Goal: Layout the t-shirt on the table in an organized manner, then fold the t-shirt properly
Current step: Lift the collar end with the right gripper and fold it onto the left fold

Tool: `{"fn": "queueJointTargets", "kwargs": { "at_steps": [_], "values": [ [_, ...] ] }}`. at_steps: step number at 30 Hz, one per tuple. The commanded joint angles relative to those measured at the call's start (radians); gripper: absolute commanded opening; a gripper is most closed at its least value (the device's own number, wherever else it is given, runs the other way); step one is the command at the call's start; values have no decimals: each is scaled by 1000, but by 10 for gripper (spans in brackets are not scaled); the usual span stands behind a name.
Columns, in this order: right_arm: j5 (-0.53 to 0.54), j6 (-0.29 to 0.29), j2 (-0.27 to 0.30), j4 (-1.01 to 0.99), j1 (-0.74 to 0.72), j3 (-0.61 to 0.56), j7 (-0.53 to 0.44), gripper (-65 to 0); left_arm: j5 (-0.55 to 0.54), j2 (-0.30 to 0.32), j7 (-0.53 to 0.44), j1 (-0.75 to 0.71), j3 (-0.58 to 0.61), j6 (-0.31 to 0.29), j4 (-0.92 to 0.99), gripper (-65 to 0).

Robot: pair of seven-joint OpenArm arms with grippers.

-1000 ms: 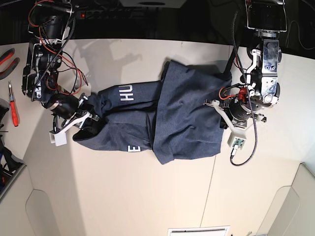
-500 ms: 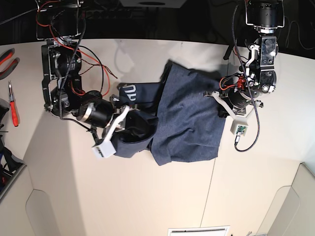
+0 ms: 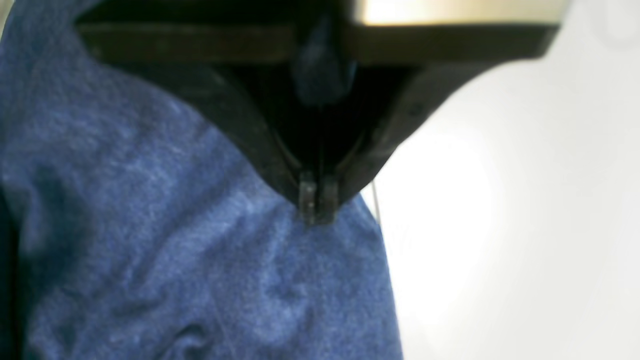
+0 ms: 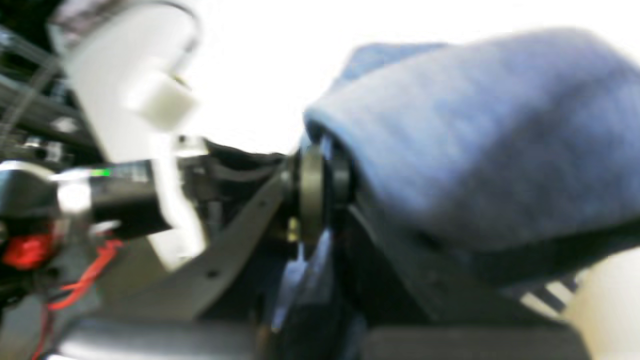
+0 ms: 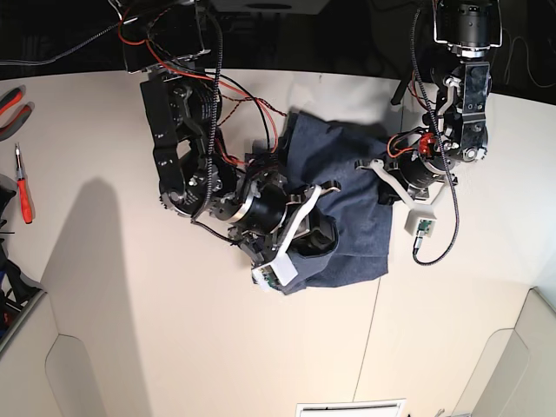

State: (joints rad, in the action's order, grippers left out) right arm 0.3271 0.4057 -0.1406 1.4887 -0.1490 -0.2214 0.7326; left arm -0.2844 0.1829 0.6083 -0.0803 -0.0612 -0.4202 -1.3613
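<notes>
The navy t-shirt point(image 5: 347, 174) lies bunched on the off-white table point(image 5: 174, 347), right of centre in the base view. My right gripper point(image 5: 314, 233) is shut on a fold of it and holds that fold over the shirt's lower part. In the blurred right wrist view, cloth point(image 4: 475, 150) drapes over that gripper point(image 4: 320, 190). My left gripper point(image 5: 382, 178) is at the shirt's right edge. In the left wrist view its tips point(image 3: 315, 200) are pressed together on the blue cloth point(image 3: 150, 250), with bare table point(image 3: 500, 200) beside them. Part of the white lettering shows at the lower right of the right wrist view.
Red-handled pliers point(image 5: 13, 104) and a red screwdriver point(image 5: 22, 187) lie at the table's far left edge. A thin dark seam point(image 5: 369, 347) runs down the tabletop below the shirt. Loose red and black cables point(image 5: 234, 95) hang off the right arm.
My right arm has swept across to the view's right with the shirt's left end, doubling it over the rest and hiding most of the white lettering. The left arm has barely moved.
</notes>
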Motion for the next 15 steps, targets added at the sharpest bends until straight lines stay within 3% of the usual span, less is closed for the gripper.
{"fn": "queueJointTargets", "kwargs": {
  "at_steps": [1,8,15],
  "values": [
    [11,-5,-11,2,-25,-20,-34,-650,1,3,39,-10,1,-18,-2,-650],
    [-64,-10,-11,-123,-40,-150,-158,-650,-49,-6,40,-23,1,-35,-2,-650],
    [-92,-11,-11,-242,-142,-246,-198,-650,-82,-6,39,-19,1,-37,-5,-650]
  ]
}}
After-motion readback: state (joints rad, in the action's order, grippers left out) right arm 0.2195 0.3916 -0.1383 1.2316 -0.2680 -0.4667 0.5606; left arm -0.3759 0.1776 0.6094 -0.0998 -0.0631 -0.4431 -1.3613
